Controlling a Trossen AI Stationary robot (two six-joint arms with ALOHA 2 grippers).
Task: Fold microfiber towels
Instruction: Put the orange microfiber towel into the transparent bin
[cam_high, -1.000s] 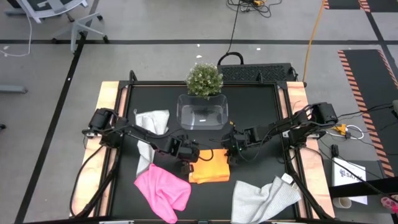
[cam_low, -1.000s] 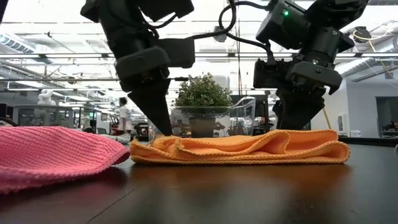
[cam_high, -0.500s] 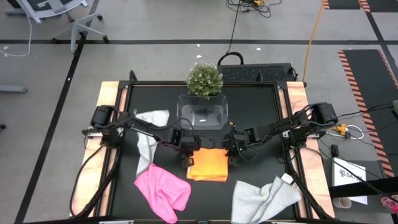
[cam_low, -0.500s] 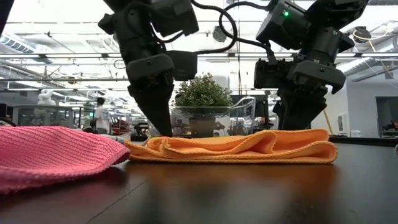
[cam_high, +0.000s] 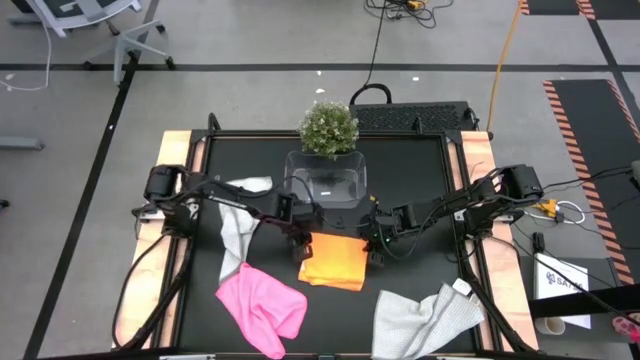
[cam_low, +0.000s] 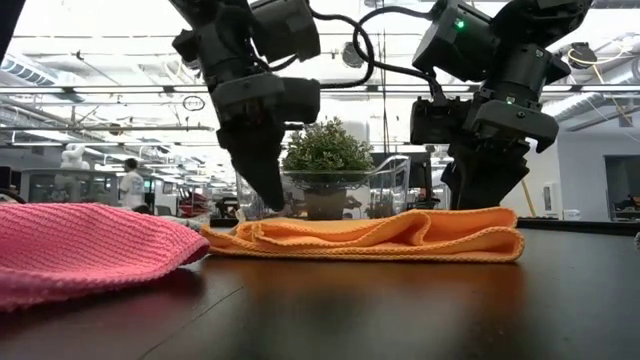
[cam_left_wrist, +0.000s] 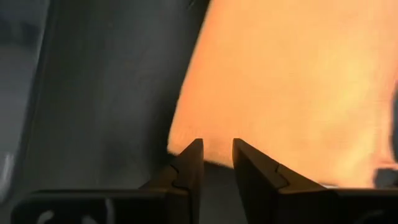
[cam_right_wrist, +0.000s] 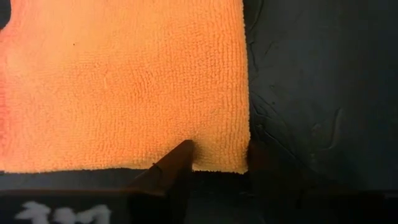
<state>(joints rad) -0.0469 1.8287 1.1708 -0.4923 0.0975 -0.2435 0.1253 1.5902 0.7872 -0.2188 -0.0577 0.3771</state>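
Table (cam_high: 420, 190): orange towel (cam_high: 335, 262) sits mid-table just in front of the tub (cam_high: 325, 178), about as wide as a second ago. It has only turned and shifted slightly, and it reads as a stacked fold, layered in the low view (cam_low: 380, 236).

Left gripper (cam_high: 297, 238) has moved slightly back toward the tub and is at the towel's left rear corner. Fingers sit a narrow gap apart, with the orange edge at the tips; can't tell if any cloth is pinched.

Right gripper (cam_high: 376, 250) hasn't moved from the right edge, fingers spread astride the rear corner, apparently pinning it.

My read: fold roughly complete, needs release and flattening.

Pink towel (cam_high: 262, 308), grey towel (cam_high: 428, 320) and second grey (cam_high: 238, 215) lie unfolded.
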